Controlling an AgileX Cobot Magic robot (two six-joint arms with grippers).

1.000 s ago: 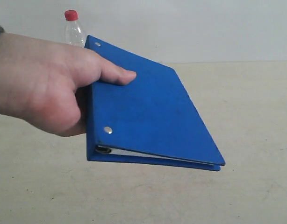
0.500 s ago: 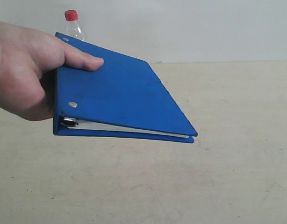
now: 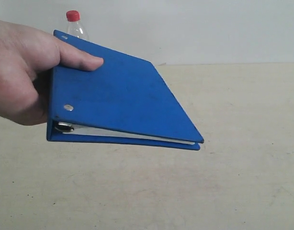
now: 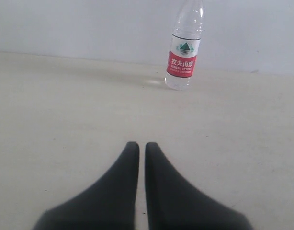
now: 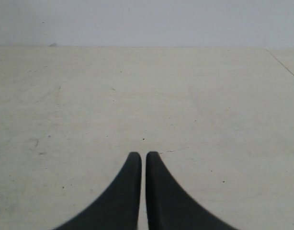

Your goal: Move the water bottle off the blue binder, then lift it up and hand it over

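A hand (image 3: 20, 72) is shifting the blue binder (image 3: 123, 100) leftward, holding it above the table (image 3: 233, 191). The water bottle (image 4: 184, 52) is standing upright on the table behind, off the binder, so I am judging the job finished. My left end effector (image 4: 142, 146) and right end effector (image 5: 143, 155) are hovering closed, gripping nothing.
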